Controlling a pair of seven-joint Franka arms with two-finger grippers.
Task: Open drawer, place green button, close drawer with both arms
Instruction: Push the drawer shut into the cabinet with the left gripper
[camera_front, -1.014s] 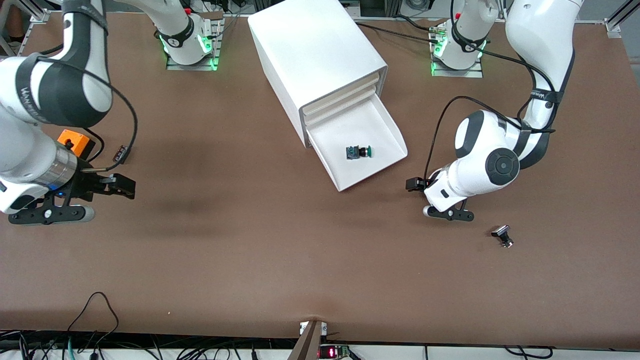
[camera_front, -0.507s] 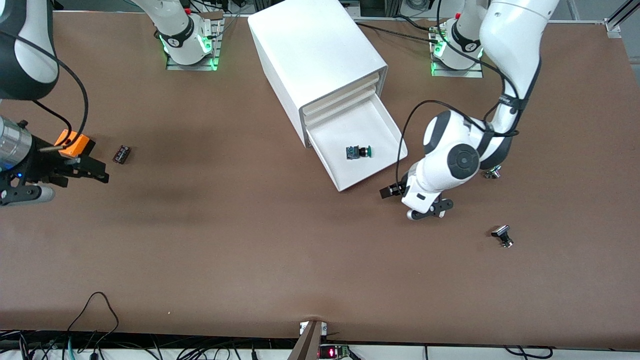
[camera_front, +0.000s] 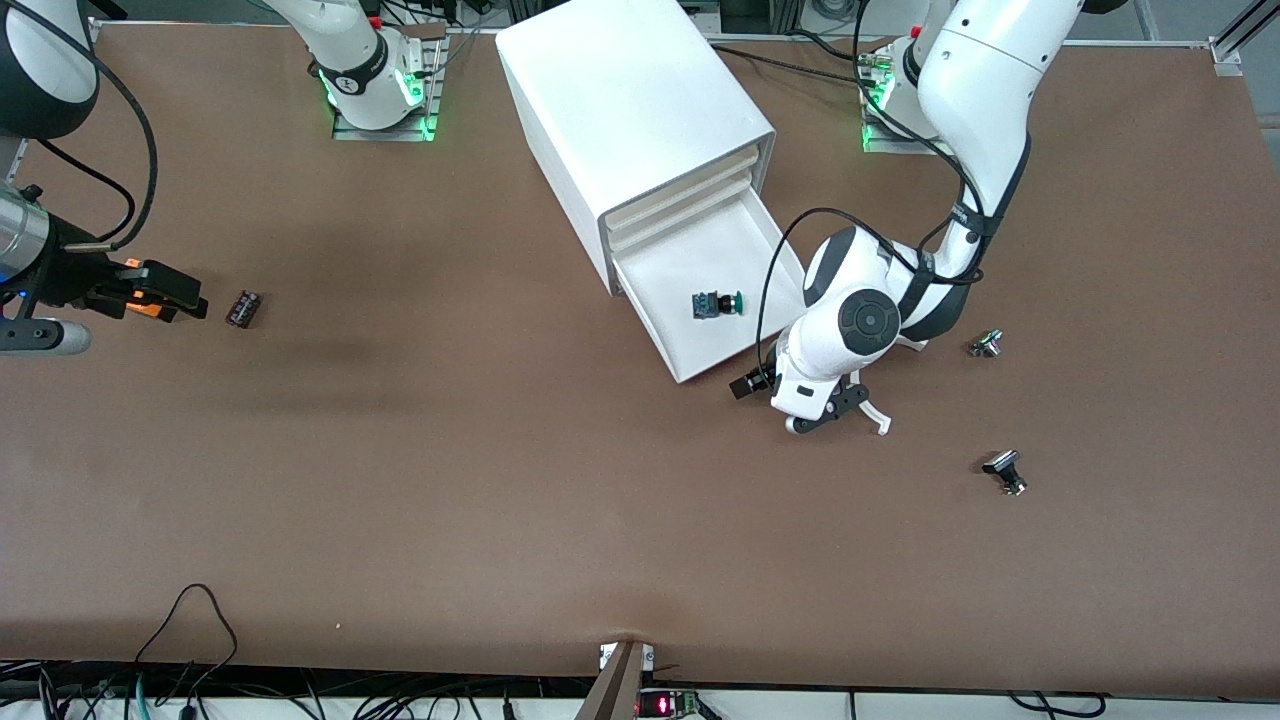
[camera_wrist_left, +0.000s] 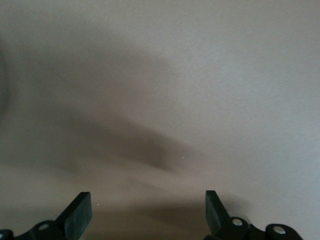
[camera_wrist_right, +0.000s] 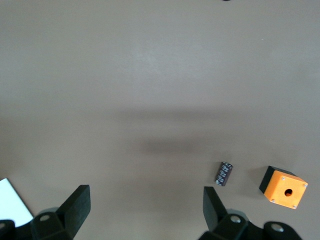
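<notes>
The drawer (camera_front: 715, 300) stands pulled out of the white cabinet (camera_front: 630, 110), and the button (camera_front: 718, 304) lies inside it on the white floor, about in the middle. So the placing looks done and only the closing is left.

In the last second the left gripper (camera_front: 835, 420) has moved a little lower and closer to the drawer's open front corner, low over the table. I judge that it is lining up to push the drawer front back in. Its fingers (camera_wrist_left: 80, 212) are spread wide, with nothing between them. The right gripper (camera_front: 165, 295) has drawn away from the drawer, toward the right arm's end of the table; its fingers (camera_wrist_right: 75, 205) are also spread and empty.

The left wrist view shows only bare table, so the gap to the drawer front is hard to judge. The orange cube (camera_wrist_right: 283, 186) is mostly hidden by the right gripper in the front view.
</notes>
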